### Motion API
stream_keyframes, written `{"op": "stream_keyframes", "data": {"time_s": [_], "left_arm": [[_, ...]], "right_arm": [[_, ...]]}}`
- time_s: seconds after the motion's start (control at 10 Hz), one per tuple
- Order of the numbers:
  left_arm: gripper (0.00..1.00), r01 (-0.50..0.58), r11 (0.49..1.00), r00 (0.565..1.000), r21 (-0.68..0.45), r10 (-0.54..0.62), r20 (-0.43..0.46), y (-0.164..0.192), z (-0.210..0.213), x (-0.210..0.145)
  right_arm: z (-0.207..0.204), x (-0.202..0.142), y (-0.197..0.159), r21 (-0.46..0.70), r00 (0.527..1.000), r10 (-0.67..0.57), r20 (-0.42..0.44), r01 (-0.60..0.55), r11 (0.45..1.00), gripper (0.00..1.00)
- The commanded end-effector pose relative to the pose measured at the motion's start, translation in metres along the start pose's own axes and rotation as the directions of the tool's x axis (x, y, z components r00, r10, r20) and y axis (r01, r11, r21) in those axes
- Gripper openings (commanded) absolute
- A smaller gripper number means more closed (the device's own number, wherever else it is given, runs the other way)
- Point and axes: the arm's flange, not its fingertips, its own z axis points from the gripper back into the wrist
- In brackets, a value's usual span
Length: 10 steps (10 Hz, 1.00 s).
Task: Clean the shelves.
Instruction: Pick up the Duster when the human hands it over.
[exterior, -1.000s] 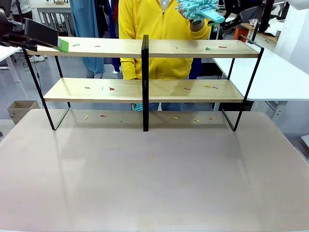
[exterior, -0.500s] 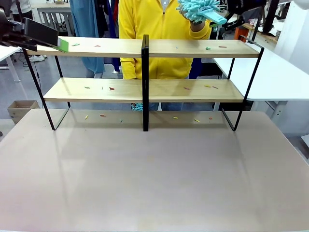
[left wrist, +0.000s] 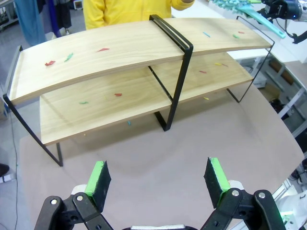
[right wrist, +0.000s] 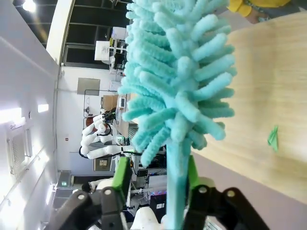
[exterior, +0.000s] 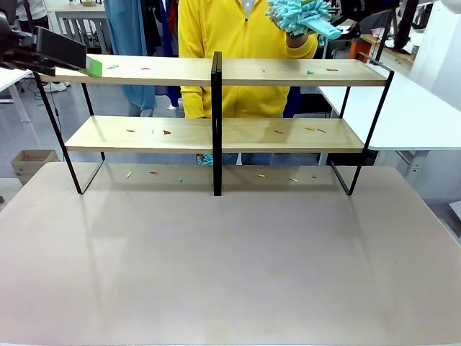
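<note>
The shelves stand across the far half of the table, two light boards in a black frame with small coloured scraps on both. My left gripper hovers open at the top board's left end; its wrist view looks down on the shelves past its open gripper. A turquoise duster is above the top board's right half, with a person's hand at its head. In the right wrist view the duster handle stands between my right gripper fingers, against one pad with a gap at the other.
A person in a yellow top stands behind the shelves. Coloured scraps also lie on the table under the lower board. A white table is to the right and a cardboard box is on the floor at left.
The duster and the person's hand have drifted slightly right and down. The left gripper has stayed where it was.
</note>
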Motion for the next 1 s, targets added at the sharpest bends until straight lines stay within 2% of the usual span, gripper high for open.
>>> {"op": "stream_keyframes", "data": {"time_s": [0.0, 0.7, 0.8, 0.9], "left_arm": [[1.0, -0.001, 1.0, 1.0, 0.003, 0.001, 0.001, 0.0, 0.0, 0.0], [1.0, -0.001, 1.0, 1.0, 0.003, 0.001, 0.001, 0.0, 0.0, 0.0], [1.0, -0.001, 1.0, 1.0, 0.003, 0.001, 0.001, 0.0, 0.0, 0.0], [1.0, -0.001, 1.0, 1.0, 0.003, 0.001, 0.001, 0.0, 0.0, 0.0]], "right_arm": [[0.005, -0.003, -0.002, -0.004, 0.999, 0.035, -0.001, -0.035, 0.999, 0.0], [0.016, -0.007, -0.003, 0.006, 0.999, 0.035, -0.023, -0.035, 0.999, 0.0], [0.031, -0.017, 0.003, 0.01, 0.997, 0.056, -0.05, -0.056, 0.998, 0.0], [0.061, -0.04, 0.011, -0.042, 0.991, 0.089, -0.102, -0.094, 0.995, 0.0]]}}
